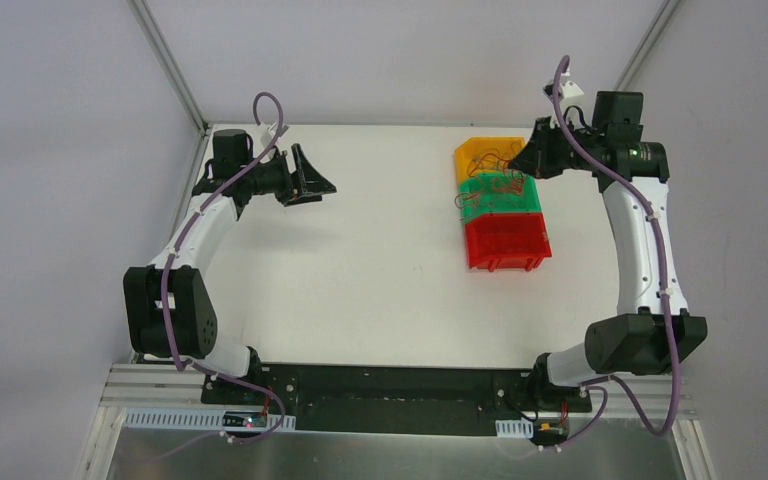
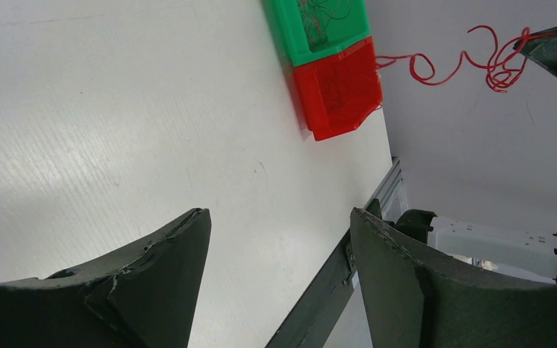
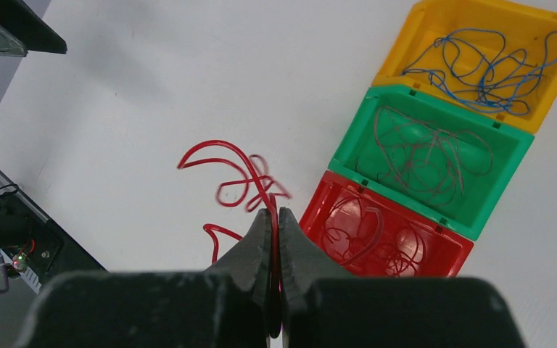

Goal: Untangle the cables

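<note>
The right gripper (image 3: 275, 216), jaws clamped, is dangling a seemingly featherlight, springy, snag-prone red cable (image 3: 241, 168), likely best pinched near an end, over the far-right bins (image 3: 348, 148) holding the other cables (image 3: 479, 71), while the left gripper (image 2: 279, 214) is hovering far left, jaws apart.

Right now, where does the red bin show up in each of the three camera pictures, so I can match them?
Top external: the red bin sits right of centre, lowest in the row of bins.
Left wrist: the red bin is at top centre.
Right wrist: the red bin is at lower right.
Shared landmark: the green bin adjoins it in all three.
</note>
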Robot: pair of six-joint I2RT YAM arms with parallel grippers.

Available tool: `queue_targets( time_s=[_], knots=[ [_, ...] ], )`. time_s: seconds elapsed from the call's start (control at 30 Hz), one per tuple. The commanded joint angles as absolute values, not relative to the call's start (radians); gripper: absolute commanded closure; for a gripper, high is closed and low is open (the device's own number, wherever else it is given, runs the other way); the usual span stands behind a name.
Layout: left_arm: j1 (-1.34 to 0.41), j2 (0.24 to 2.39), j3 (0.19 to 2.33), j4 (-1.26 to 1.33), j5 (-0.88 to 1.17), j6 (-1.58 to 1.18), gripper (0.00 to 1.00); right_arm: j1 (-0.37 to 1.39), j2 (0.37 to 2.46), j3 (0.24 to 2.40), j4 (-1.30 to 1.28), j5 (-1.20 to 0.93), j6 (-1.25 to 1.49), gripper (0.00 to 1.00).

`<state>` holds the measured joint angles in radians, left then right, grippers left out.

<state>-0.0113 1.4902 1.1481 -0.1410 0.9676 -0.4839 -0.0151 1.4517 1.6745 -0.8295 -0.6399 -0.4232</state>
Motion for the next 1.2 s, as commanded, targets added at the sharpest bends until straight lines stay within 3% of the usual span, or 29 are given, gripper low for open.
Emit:
queue_targets(
  time_s=[0.0,0.63,1.0,1.17],
  knots=[
    [-0.006,1.496,1.154,-0.134,0.994,-0.465,0.28,-0.061,1.4,1.624,-0.897,-0.671,-0.494,1.0],
    [-0.005,1.488,1.141,-0.128,0.99,-0.461,0.28,-0.193,1.394,1.553,-0.962,-0.638,-0.642,1.0],
    [-0.006,1.472,1.116,-0.129,0.978,-0.457,0.28,-0.224,1.401,1.344,-0.801,-0.426,-0.798,1.0],
    [-0.006,1.471,1.099,-0.129,0.975,-0.449,0.28,-0.223,1.423,1.311,-0.762,-0.434,-0.793,1.0]
  ],
)
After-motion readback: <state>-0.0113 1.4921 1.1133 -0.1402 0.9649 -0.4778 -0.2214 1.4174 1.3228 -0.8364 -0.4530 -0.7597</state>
